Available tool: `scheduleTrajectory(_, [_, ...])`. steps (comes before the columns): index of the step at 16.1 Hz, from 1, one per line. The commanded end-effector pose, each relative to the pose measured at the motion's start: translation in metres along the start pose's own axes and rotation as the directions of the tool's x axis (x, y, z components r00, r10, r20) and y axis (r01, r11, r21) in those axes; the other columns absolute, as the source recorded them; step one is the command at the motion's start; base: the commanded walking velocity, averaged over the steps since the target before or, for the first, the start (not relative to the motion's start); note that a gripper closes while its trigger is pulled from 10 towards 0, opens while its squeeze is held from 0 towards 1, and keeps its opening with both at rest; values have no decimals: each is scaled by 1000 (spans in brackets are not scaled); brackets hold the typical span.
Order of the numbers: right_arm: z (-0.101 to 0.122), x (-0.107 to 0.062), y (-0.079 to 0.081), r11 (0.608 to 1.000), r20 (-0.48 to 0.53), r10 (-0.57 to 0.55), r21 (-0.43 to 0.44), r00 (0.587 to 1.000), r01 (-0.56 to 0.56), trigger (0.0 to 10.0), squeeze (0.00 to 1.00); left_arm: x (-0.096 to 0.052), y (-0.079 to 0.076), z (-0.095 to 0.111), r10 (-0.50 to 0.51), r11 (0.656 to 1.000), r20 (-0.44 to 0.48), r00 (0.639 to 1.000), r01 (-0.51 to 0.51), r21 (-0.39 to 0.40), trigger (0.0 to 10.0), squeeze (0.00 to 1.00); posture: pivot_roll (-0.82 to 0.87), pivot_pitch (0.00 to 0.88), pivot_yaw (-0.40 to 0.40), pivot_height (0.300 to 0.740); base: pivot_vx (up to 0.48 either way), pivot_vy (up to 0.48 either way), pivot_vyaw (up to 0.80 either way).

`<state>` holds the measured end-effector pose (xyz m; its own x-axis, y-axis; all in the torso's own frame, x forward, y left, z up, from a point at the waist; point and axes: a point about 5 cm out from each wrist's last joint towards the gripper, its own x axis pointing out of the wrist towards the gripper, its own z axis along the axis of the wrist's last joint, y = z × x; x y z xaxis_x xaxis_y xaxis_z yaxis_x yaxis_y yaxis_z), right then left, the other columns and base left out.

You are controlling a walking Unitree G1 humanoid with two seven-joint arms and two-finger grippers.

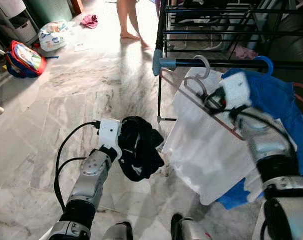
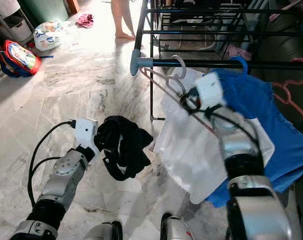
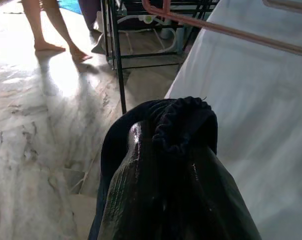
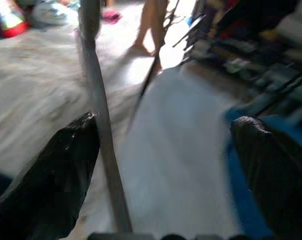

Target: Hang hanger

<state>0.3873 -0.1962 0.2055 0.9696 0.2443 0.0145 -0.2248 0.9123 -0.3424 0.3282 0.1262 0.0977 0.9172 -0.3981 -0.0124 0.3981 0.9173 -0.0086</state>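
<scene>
A pale hanger [image 1: 192, 96] is empty, in front of a white garment [image 1: 211, 145], and its hook [image 1: 204, 65] sits at the black rail [image 1: 226, 63] of the drying rack, near the rail's grey end cap [image 1: 158, 62]. My right gripper [image 1: 211, 101] is at the hanger's neck just under the rail. In the right wrist view its fingers [image 4: 66, 165] stand wide apart, open, with a grey bar [image 4: 103, 140] close to one of them. My left gripper [image 1: 122, 145] is low over the floor, shut on a black garment [image 1: 141, 150] that drapes over its fingers [image 3: 155, 195].
A blue garment [image 1: 276, 105] on a blue hanger [image 1: 264, 62] hangs right of the white one, with a pink hanger [image 2: 296, 95] beyond. A person's bare legs [image 1: 128, 20] stand by the rack. A red backpack [image 1: 23, 57], a plastic bag [image 1: 53, 35] and a pink cloth [image 1: 89, 20] lie on the marble floor.
</scene>
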Motion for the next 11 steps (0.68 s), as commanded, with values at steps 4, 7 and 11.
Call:
scheduleTrajectory(4, [2, -2, 8, 1000, 14, 2, 24, 1000, -2, 10000, 0, -2, 1, -2, 18, 1000, 12, 1000, -18, -3, 10000, 0, 42, 162, 45, 740, 0, 0, 0])
scheduleTrajectory(7, [-3, -5, 11, 999, 2, 5, 34, 1000, -5, 10000, 0, -3, 4, -3, 15, 1000, 5, 1000, -15, 5, 10000, 0, 44, 165, 58, 740, 0, 0, 0])
scheduleTrajectory(11, [-10, -6, 5, 999, -37, -8, 40, 999, 10, 10000, 0, 1, 4, 1, 4, 1000, 6, 1000, -4, 15, 10000, 0, 39, 157, 65, 740, 0, 0, 0])
